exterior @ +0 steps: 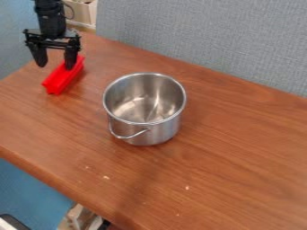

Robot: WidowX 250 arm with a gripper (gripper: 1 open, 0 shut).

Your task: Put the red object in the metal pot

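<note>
A black gripper (56,61) hangs straight down in the upper left of the frame, its two fingers spread wide apart by the far end of the red object (64,77). The red block lies flat on the wooden table (216,171), running diagonally from the gripper's tips down toward the left edge of the frame. The right finger appears to be over the block's upper end, the left one off to its left, though at this size it cannot be told whether either one touches the plastic. Nothing is clamped between them.

Near the middle of the frame stands the metal pot (145,108), upright and empty, its polished inside showing only reflections. A thin wire handle droops against its front wall. The pot sits to the right of the block and apart from it, with a strip of bare tabletop between the two. A blue-grey wall closes the scene behind, and the table's near edge cuts across the lower left corner.

By the look of it, the job is in its opening stage: the arm is placed for the pickup, but the block is not yet grasped. Closing on it, lifting it, carrying it rightward over the rim and letting go all remain.
</note>
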